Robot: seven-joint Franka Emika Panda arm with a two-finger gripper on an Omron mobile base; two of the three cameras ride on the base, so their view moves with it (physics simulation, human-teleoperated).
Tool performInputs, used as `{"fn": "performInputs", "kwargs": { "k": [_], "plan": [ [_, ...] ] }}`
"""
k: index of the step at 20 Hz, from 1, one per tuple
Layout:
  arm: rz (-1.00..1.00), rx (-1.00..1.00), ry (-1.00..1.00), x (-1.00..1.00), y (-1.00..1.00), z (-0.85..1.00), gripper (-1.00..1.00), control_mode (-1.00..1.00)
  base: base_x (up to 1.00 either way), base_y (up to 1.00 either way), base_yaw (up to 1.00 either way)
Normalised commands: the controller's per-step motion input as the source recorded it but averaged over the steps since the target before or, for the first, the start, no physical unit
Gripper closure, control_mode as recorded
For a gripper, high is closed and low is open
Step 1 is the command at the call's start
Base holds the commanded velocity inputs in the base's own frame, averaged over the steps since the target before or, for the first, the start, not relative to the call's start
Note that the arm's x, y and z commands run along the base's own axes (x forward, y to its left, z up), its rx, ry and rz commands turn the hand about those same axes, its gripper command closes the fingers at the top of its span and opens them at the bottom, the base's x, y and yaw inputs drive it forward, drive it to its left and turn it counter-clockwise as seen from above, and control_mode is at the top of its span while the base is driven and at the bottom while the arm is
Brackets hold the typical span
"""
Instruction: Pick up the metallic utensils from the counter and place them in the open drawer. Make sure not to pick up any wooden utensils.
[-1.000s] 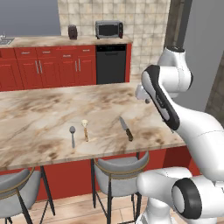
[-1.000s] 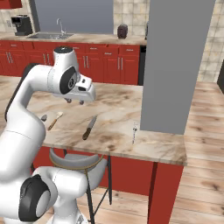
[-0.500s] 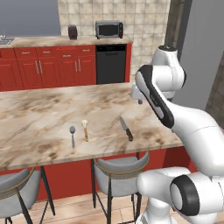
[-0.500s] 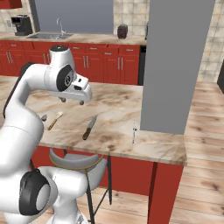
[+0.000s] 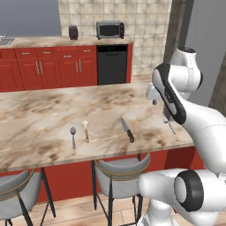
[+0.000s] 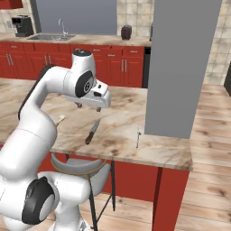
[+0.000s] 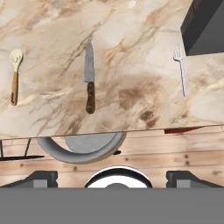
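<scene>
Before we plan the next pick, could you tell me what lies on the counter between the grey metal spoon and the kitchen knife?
The wooden spoon lies between the grey metal spoon and the kitchen knife, apart from both, in the left base view.

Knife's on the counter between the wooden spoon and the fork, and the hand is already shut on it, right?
Not quite. The knife does lie on the counter between the wooden spoon and the fork, but untouched; the right base view shows the hand hanging above it.

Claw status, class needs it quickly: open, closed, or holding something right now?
Claw: open and holding nothing, hanging above the counter; the knife lies untouched below.
</scene>
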Motion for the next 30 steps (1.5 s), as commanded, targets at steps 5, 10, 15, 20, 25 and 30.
{"fn": "performInputs", "kwargs": {
  "k": [5, 10, 15, 20, 25, 30],
  "plan": [
    [0.00, 0.02, 0.00, 0.00, -0.38, -0.03, -1.00, -1.00, 0.00, 0.00, 0.00],
    [0.00, 0.00, 0.00, 0.00, -0.29, 0.00, -1.00, -1.00, 0.00, 0.00, 0.00],
    [0.00, 0.00, 0.00, 0.00, -0.36, -0.01, -1.00, -1.00, 0.00, 0.00, 0.00],
    [0.00, 0.00, 0.00, 0.00, -0.34, -0.03, -1.00, -1.00, 0.00, 0.00, 0.00],
    [0.00, -0.02, 0.00, 0.00, -0.31, -0.03, -1.00, -1.00, 0.00, 0.00, 0.00],
    [0.00, -0.18, 0.00, 0.01, -0.23, -0.09, -1.00, -1.00, 0.00, 0.00, 0.00]
  ]
}}
